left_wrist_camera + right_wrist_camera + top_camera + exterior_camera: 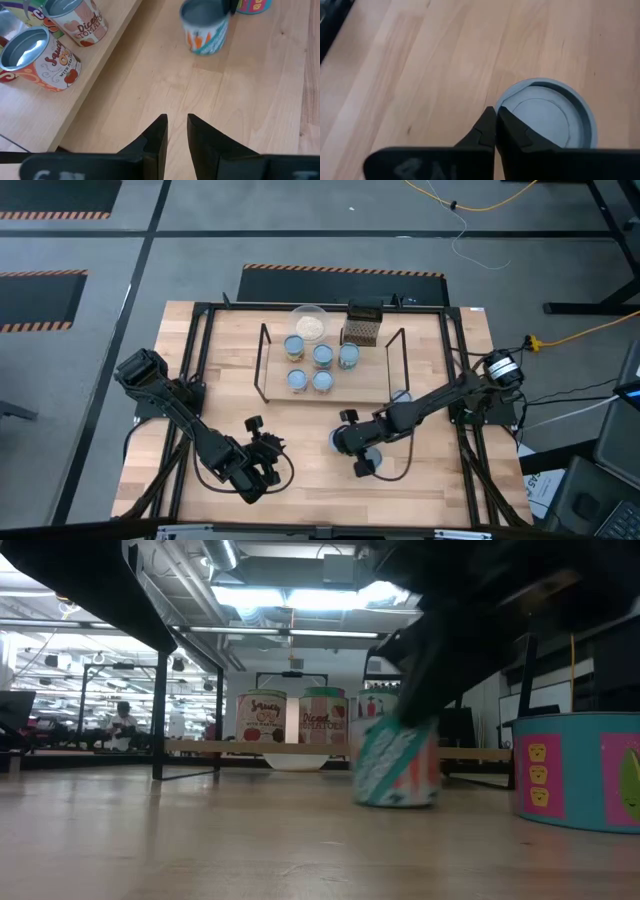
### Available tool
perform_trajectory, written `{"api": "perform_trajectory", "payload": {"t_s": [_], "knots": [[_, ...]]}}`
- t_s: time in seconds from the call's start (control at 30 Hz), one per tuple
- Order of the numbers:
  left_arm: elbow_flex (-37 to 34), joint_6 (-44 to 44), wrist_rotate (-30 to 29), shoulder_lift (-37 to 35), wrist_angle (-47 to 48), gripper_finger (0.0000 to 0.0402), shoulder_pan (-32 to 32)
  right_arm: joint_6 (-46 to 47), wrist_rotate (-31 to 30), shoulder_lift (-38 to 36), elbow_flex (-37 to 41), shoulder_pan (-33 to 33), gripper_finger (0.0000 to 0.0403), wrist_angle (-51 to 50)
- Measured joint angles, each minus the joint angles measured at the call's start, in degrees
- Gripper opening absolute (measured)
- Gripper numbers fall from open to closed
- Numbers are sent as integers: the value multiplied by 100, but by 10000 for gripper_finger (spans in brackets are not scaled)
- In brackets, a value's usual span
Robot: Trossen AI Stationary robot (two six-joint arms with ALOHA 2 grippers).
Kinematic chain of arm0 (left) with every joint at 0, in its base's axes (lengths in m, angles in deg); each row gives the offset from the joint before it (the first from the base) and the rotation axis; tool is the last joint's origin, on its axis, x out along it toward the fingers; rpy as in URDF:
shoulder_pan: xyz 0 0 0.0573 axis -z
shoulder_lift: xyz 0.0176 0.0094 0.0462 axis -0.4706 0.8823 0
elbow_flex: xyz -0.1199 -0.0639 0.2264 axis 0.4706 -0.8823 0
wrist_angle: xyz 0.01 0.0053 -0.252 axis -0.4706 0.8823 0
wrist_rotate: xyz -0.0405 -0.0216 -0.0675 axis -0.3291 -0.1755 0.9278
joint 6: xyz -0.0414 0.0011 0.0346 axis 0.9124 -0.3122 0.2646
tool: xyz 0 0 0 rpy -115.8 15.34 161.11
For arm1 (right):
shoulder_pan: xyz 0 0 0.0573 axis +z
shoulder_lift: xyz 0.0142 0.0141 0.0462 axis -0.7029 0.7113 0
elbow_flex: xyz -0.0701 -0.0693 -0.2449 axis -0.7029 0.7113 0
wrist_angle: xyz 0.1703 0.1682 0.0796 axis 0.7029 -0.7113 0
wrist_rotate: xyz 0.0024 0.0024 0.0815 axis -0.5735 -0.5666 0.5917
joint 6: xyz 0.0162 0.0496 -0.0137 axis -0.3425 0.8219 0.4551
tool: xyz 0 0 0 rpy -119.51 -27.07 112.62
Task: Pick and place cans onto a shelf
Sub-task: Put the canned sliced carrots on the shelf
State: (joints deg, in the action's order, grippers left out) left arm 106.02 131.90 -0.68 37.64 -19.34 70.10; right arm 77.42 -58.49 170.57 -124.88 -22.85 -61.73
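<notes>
right gripper (pixel 496 120): fingers closed on a can's rim, holding it, in front of the shelf (pixel 330 392) | left gripper (pixel 176 131): fingers slightly apart, holding nothing, off the shelf's front-left corner | five cans (pixel 322 356) on shelf | another can (pixel 400 397) at shelf's front-right corner

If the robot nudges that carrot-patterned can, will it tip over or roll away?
The can is held in the right gripper, short and wide, so once it is set down a low push probably slides it. Its round side would likely roll if tipped. It looks rigid.
</notes>
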Motion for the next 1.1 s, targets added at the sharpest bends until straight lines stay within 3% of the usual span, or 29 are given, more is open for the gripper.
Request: {"api": "perform_trajectory", "payload": {"t_s": [0.4,0.7,0.93,1.1], "knots": [[0,0,-4,0,-44,66,-3,-1381,11,-1593,-3,-129,6,-1671],[0,0,-2,0,-82,66,-1,-2692,12,-2064,-9,-948,11,-1769],[0,0,-2,1,-108,66,-1,-3213,1064,-2040,251,-1931,13,-1695],[0,0,-2,1,-108,66,-1,-3256,1503,-2038,533,-2498,13,-1519]]}}
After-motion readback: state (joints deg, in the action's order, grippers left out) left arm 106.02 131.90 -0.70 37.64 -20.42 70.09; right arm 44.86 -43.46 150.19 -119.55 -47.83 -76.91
